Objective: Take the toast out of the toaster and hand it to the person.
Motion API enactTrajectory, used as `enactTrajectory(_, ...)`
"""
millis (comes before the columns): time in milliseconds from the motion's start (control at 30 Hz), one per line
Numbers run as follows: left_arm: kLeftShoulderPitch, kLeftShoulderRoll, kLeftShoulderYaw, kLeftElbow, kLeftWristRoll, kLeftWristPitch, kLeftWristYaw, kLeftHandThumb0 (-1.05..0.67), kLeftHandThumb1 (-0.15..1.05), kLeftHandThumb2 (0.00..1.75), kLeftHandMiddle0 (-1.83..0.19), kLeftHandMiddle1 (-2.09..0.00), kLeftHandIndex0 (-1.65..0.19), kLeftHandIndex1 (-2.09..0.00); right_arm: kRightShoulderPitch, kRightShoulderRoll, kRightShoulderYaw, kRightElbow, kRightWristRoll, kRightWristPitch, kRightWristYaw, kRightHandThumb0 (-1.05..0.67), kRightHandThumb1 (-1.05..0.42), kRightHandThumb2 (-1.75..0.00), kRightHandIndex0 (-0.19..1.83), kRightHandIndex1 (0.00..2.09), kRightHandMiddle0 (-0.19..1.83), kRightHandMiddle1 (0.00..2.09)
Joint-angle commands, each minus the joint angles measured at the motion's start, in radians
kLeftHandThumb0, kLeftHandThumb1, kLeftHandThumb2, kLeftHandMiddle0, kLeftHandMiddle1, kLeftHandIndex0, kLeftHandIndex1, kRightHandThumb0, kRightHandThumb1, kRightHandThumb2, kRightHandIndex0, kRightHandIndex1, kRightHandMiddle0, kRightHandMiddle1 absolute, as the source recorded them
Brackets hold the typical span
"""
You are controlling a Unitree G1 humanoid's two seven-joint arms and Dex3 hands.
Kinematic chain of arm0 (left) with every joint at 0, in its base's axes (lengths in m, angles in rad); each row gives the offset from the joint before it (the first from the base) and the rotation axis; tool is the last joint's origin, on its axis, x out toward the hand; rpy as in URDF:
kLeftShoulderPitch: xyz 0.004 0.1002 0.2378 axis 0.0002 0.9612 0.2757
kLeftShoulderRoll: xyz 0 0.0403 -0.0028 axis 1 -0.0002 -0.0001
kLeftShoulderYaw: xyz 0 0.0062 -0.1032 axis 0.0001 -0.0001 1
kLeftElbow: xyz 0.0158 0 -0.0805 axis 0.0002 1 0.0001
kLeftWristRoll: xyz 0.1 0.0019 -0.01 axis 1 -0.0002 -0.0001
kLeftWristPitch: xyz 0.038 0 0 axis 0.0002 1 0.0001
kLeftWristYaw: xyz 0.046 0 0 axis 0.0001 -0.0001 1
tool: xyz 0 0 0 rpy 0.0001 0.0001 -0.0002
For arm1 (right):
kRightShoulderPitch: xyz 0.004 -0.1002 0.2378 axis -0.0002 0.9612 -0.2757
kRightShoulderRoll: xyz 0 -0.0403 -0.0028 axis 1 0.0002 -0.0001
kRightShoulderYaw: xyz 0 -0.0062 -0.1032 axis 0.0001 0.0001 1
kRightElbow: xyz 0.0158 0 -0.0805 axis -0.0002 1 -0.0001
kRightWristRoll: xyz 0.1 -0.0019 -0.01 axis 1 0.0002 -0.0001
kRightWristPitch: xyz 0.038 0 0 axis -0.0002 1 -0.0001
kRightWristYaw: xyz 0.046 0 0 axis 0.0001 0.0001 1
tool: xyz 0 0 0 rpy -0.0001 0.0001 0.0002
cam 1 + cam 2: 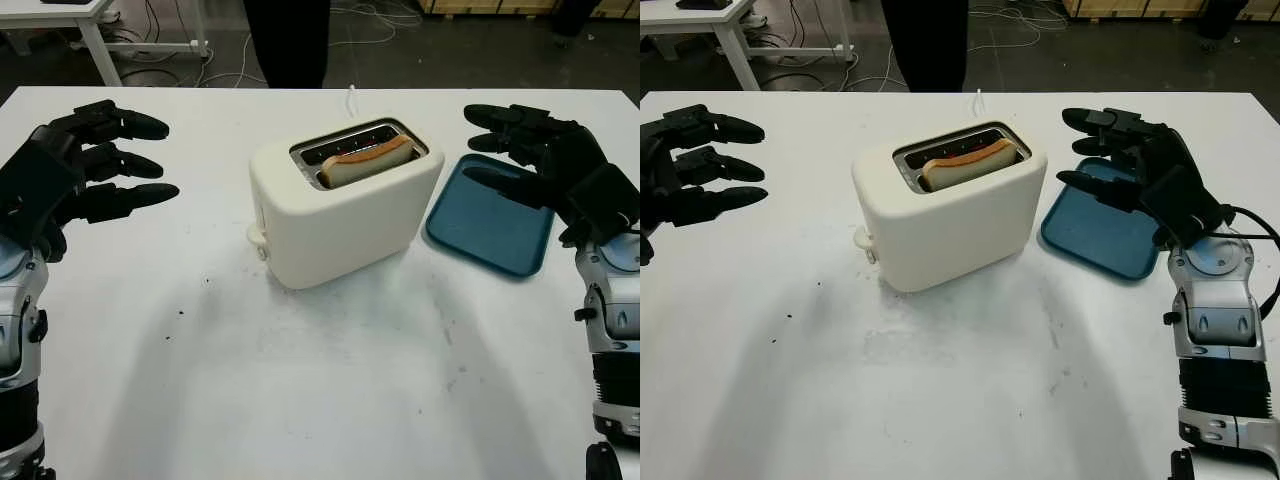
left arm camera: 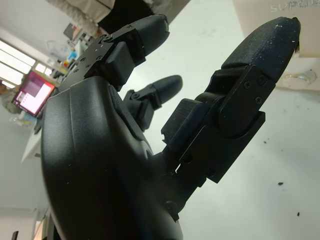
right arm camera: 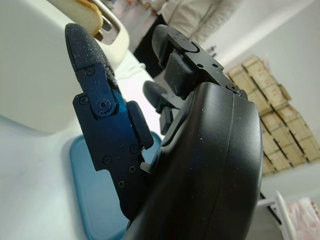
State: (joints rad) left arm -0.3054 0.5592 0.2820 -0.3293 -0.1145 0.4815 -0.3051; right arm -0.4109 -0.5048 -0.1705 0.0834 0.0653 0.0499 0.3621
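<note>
Item: toast (image 1: pixel 366 160), one slice, tan crust with a pale face. It is sitting in the near slot of the toaster (image 1: pixel 340 212), its upper edge rising just above the slot rim; the far slot is showing a dark interior with a reddish glint.

Toaster: cream, two-slot, standing near the middle of the white table (image 1: pixel 300 400), turned at an angle, with a round knob (image 1: pixel 258 238) projecting from its left end.

Tray (image 1: pixel 492 222): blue, shallow, lying flat on the table just beside the toaster's right end.

Right hand (image 1: pixel 1130 160): black, three-fingered, hanging above the tray's far right part, released and grasping nothing, fingertips pointing toward the toaster. The right wrist view is adding what the head views are not giving: a cream toaster wall close by the hand, and a person in a light jacket (image 3: pixel 197 17) standing beyond.

Left hand (image 1: pixel 95 170): black, hovering over the table's left side, well apart from the toaster, released and grasping nothing. The left wrist view is adding a lit monitor (image 2: pixel 35 92) in the room behind.

Person: dark trousers (image 1: pixel 288 42) standing at the table's far edge.
</note>
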Motion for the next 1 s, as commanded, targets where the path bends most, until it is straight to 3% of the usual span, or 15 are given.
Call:
enactTrajectory(0, -0.003, -0.002, -0.004, -0.003, 0.001, 0.008, 0.009, -0.96, 0.57, 0.00, -0.51, -1.00, -0.49, -0.83, -0.008, 0.000, 0.001, -0.003, 0.002, -0.013, -0.001, -0.66, -0.80, 0.00, 0.27, 0.88, 0.67, 0.01)
enactTrajectory(967, 0.002, -0.006, 0.000, -0.005, -0.001, 0.003, 0.011, -0.98, 0.58, 0.00, -0.53, -1.00, -0.50, -0.84, -0.006, -0.002, -0.001, -0.005, 0.007, -0.012, 0.004, -0.66, -0.80, 0.00, 0.28, 0.86, 0.67, 0.01)
